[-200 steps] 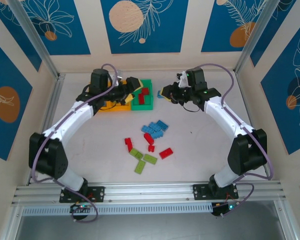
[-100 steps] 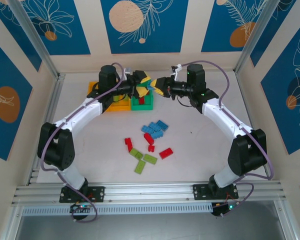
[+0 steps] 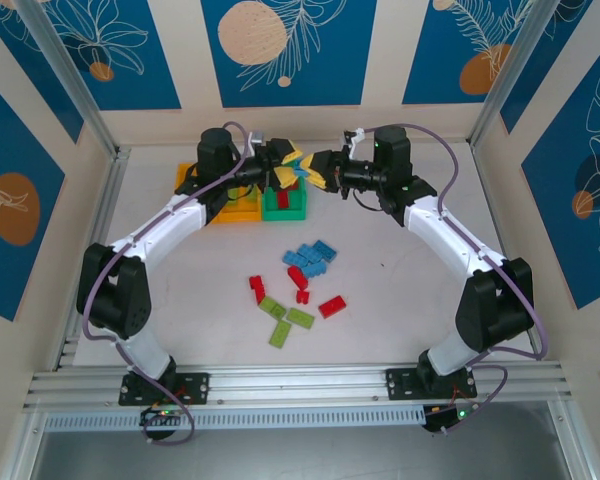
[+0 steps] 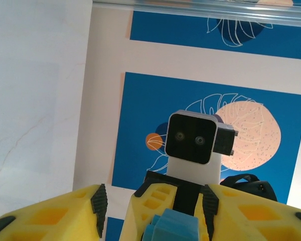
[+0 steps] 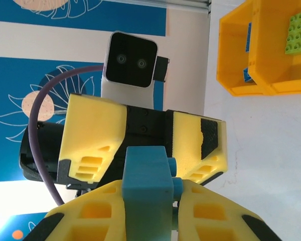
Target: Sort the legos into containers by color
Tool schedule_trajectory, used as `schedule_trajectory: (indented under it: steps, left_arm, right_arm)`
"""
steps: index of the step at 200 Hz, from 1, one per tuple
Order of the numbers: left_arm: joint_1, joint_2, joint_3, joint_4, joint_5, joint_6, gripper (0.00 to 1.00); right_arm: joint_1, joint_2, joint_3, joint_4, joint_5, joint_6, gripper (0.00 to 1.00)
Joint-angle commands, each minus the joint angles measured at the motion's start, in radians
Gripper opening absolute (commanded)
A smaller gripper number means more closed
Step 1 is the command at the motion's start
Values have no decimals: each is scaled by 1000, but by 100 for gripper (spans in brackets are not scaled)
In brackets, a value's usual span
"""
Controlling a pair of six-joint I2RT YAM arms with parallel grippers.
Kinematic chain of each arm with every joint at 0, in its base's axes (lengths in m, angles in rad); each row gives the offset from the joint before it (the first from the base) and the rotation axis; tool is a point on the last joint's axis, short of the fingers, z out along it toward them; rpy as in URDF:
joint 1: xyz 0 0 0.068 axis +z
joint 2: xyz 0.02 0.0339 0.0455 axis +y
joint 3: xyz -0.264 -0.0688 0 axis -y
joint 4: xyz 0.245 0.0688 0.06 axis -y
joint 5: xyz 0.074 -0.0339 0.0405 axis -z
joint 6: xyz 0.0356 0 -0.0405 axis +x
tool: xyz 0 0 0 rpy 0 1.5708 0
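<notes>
1. A second ago the arms stood apart: the left claw was spread wide over the bins and the right claw was off to their right. Now the two meet tip to tip in the air above the green bin.
2. The left claw has narrowed from wide to roughly half. The right claw is pressed together, pinching a blue lego brick.
3. This reads as a hand-over of that brick from right to left, likely so the left arm can drop it in its bin. The brick is not sorted yet.
4. The brick's free end pokes out of the right claw and lies between the left claw's pads, which sit close on either side. They do not grip it yet.
5. Loose blue bricks, red bricks and lime bricks lie on the surface, well in front of the bins.
</notes>
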Motion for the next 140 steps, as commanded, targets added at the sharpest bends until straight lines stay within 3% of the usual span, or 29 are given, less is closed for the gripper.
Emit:
schedule_trajectory:
  steps: [1,38,75,106,140]
  left_arm:
    - [-4,-24,-9,89,-1,-15,54]
    - [-8,-19,-6,125,2,-33,34]
    - [-13,-24,-14,128,-2,-33,27]
    - [-15,-26,-14,137,-3,-16,17]
    - [-16,-37,-18,109,-12,29,14]
  right_arm:
    - [4,0,34,-24,24,37,17]
    - [5,10,43,-35,36,69,17]
    - [6,12,20,-17,68,153,18]
    - [11,22,28,8,69,179,27]
    - [13,11,38,-19,67,153,40]
